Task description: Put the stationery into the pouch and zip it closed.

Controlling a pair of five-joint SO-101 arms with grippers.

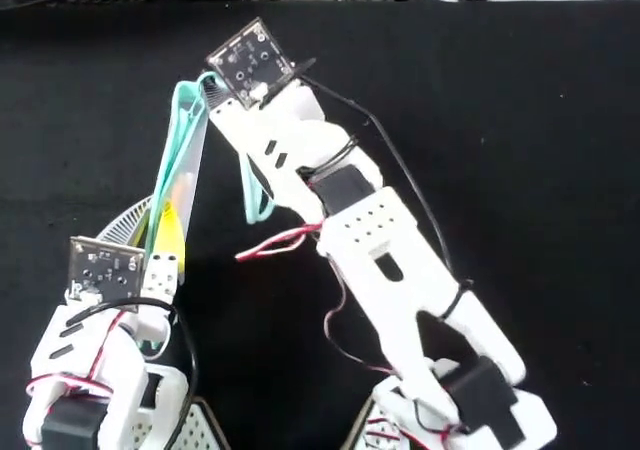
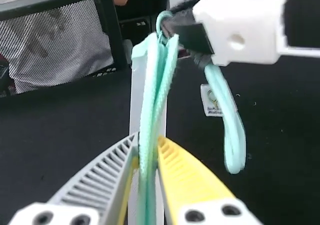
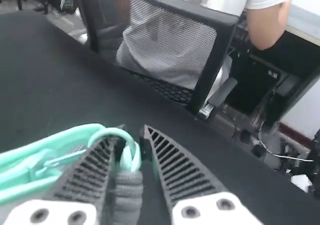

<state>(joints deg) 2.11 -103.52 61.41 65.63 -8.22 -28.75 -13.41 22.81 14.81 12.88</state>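
Observation:
A mint-green pouch (image 1: 190, 145) with a clear side is held stretched in the air between both arms. My left gripper (image 1: 160, 225) (image 2: 148, 140), with one grey finger (image 2: 100, 172) and one yellow one, is shut on the pouch's near edge (image 2: 150, 110). My right gripper (image 1: 207, 88) (image 3: 132, 135) grips the far end, shut on the mint zipper-pull loop (image 3: 125, 145); it appears as a white block (image 2: 240, 20) in the left wrist view. A mint wrist strap (image 1: 255, 195) (image 2: 232, 135) hangs down from that end. I cannot make out what is inside the pouch.
The table (image 1: 520, 120) is covered in black cloth, bare to the right and far side. A black mesh chair back (image 3: 165, 45) stands past the far edge with a person seated behind it. Loose red wires (image 1: 275, 242) trail from the right arm.

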